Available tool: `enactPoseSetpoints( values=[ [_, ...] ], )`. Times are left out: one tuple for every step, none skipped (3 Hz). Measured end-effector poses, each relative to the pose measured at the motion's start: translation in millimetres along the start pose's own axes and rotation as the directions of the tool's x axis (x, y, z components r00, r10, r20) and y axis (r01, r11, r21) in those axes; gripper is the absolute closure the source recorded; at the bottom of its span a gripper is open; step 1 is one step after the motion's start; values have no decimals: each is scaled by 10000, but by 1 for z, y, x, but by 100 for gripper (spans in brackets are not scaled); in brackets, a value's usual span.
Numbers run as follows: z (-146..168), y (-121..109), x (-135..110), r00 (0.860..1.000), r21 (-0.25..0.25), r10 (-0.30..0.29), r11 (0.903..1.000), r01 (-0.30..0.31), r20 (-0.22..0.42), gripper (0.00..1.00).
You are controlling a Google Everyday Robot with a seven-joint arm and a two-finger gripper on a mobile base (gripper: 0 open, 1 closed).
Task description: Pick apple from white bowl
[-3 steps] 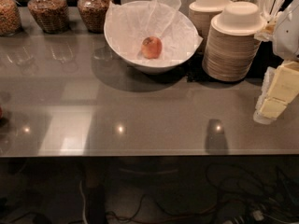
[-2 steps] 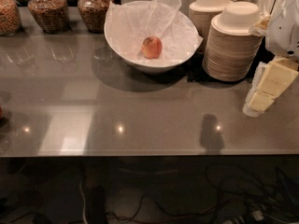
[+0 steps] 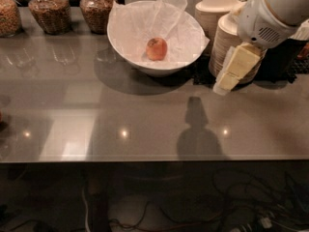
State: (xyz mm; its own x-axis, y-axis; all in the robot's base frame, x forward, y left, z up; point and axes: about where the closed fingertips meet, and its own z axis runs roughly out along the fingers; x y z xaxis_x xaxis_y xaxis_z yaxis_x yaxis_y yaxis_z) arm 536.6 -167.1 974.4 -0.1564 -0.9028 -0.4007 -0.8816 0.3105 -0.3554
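The small reddish-orange apple (image 3: 156, 49) lies inside the large white bowl (image 3: 126, 45), on crinkled white tissue paper. The bowl stands at the back middle of the grey counter. My gripper (image 3: 227, 79) comes in from the upper right, its cream-coloured fingers pointing down and left, above the counter just right of the bowl's rim. It is apart from the bowl and the apple and holds nothing that I can see.
Two stacks of cream disposable bowls (image 3: 227, 37) stand right behind the gripper, to the bowl's right. Three glass jars of grains (image 3: 47, 11) line the back left. The counter's front edge (image 3: 145, 161) runs across below, with cables on the floor under it.
The arm and gripper have moved left and up from the right edge toward the white bowl. The apple and bowl have not moved.
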Motion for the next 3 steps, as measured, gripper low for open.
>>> enactPoseSetpoints(
  values=[
    [30,-30,-20,9969,-109,345,9994,-338,711,0],
    [56,-59,-42,9851,-139,507,9987,-491,1644,0],
    [96,-93,-77,9568,-207,533,9986,-494,2857,0]
  ],
)
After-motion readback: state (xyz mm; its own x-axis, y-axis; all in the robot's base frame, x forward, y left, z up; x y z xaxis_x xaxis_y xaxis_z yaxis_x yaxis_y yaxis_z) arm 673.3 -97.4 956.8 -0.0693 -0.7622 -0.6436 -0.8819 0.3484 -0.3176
